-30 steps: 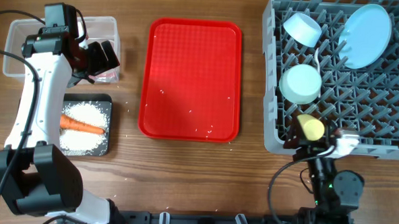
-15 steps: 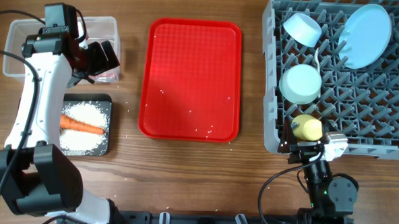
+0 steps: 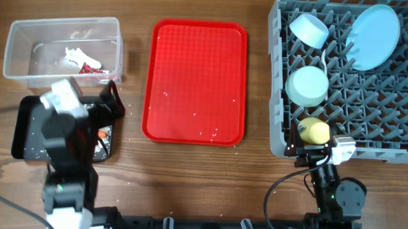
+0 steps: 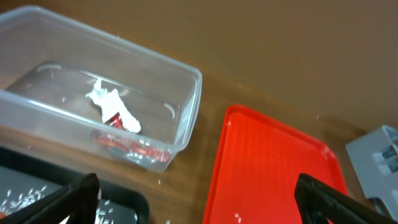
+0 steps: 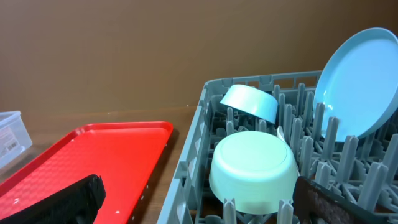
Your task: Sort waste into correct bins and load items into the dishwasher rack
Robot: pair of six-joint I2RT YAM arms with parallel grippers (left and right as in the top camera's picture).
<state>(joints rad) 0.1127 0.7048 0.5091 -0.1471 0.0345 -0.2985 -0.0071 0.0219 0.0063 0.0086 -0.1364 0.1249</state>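
Note:
The clear tub [image 3: 13, 51] holds the red-and-white wrapper [image 3: 92, 68] and the white plastic piece [image 3: 74, 53]; both also show in the left wrist view, wrapper [image 4: 134, 146] and white piece [image 4: 109, 102]. My left gripper [image 3: 104, 113] is open and empty above the black tray [image 3: 20, 127], hiding most of the rice and carrot; an orange tip [image 3: 103, 133] shows. The grey rack [image 3: 396, 147] holds two bowls [image 3: 307, 86] [image 3: 309, 28], the plate [image 3: 373, 35] and the yellow cup [image 3: 316, 130]. My right gripper [image 3: 320, 148] is open and empty at the rack's front edge.
The flat red tray [image 3: 195, 79] lies between tub and rack, with a few rice grains on it. Loose grains dot the wood near the black tray [image 4: 124, 202]. The right wrist view shows the near bowl [image 5: 252, 168] and rack wall [image 5: 186, 168].
My left arm has drawn back from the clear tub toward the table's front and now hangs over the black tray. The right arm has stayed by the rack's front edge.

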